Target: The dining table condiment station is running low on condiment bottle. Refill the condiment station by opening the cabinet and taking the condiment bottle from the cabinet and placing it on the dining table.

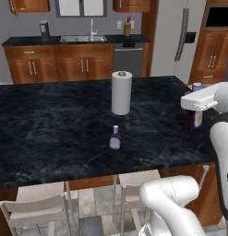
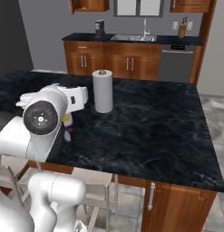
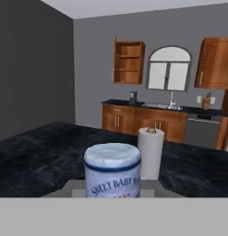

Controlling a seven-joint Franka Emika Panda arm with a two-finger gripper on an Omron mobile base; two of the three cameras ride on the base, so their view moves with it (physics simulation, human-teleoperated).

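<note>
The dining table [image 1: 51, 124] has a black veined top. A small dark condiment bottle [image 1: 115, 137] with a pale cap stands near its middle, in front of the paper-towel roll. My gripper [image 1: 196, 109] hangs over the table's right end, shut on a second condiment bottle [image 1: 196, 119], dark red with a blue-grey cap. I cannot tell whether that bottle's base touches the top. In the hand view the held bottle's cap [image 3: 113, 169] sits close up between the jaws. On the far wall the cabinet [image 3: 128, 61] stands open with bare shelves.
A white paper-towel roll [image 1: 121, 92] stands upright at mid-table, left of my hand. Pale chairs [image 1: 37, 203] are tucked under the near edge. The sink counter [image 1: 83, 39] and fridge [image 1: 180, 37] line the far wall.
</note>
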